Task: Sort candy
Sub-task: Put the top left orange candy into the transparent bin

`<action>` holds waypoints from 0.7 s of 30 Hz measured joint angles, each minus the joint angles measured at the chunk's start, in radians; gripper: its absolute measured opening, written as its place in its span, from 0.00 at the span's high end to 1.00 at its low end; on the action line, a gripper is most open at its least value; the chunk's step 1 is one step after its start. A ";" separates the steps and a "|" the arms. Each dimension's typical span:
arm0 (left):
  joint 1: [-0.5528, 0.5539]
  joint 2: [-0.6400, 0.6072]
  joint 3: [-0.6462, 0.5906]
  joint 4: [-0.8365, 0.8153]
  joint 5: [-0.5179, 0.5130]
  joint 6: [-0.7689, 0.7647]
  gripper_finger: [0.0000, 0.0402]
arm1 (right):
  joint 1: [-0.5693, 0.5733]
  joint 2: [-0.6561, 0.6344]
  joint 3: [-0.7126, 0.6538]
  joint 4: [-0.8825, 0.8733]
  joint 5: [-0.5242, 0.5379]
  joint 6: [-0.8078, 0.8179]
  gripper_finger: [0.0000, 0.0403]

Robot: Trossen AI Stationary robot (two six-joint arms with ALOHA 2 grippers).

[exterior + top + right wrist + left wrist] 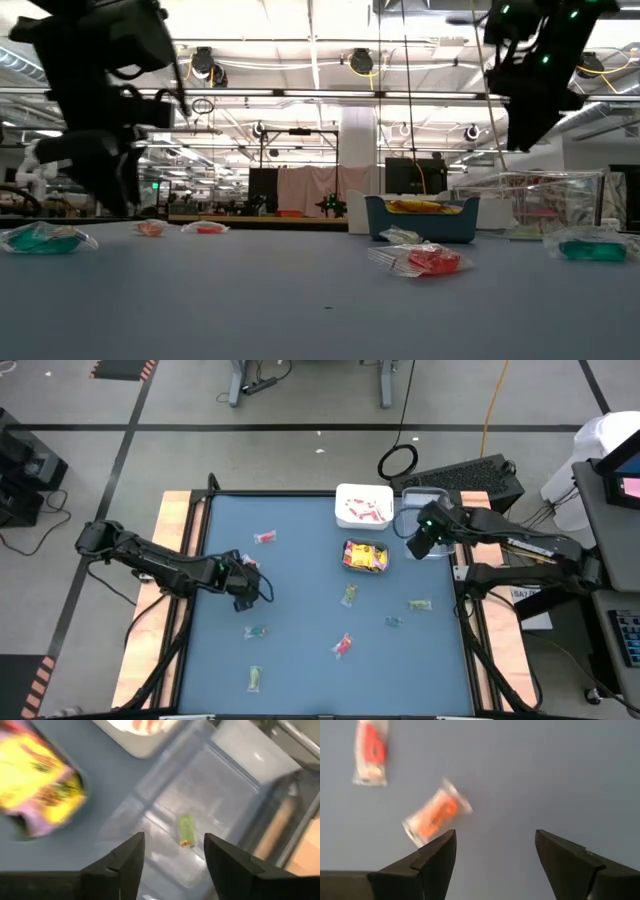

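Fingers of my right gripper (172,865) stand apart w/ nothing between them, hanging over the clear tub (215,795) at the table's far right corner. A green candy (185,830) lies on the tub floor just past my fingertips, not touching them. Beside the tub is the teal tray (365,557) stuffed w/ yellow packets (37,780), and next to that, at the far edge, the white tub (363,506) w/ pink-white sticks in it. My left gripper (495,855) is over the left-middle of the blue table (300,630), jaws wide, empty; a red wrapped candy (436,815) sits on the mat just ahead of one finger, close but can't tell if touching, and a second red one (371,750) lies further on. Rest of the candy is loose on the mat, well apart from each other: near the front edge a green piece (255,678), then a red one (343,645) and a small teal-ish one (256,631); mid-table a green piece (349,595), another green-blue one (394,621) and a green one (419,604) toward the right side. From table height, red candy (425,259) lies nearest, w/ teal-green pieces out at both sides. Beyond the table, the workshop floor and equipment.
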State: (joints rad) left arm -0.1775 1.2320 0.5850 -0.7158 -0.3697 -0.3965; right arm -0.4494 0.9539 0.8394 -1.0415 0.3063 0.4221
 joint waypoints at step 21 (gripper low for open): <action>0.414 0.024 0.024 0.053 0.209 0.159 0.45 | 0.718 0.058 0.000 0.640 -0.012 -0.015 0.51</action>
State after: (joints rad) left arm 0.2368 1.2556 0.6086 -0.6623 -0.1606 -0.2371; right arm 0.2691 1.0116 0.8398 -0.4013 0.2942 0.4067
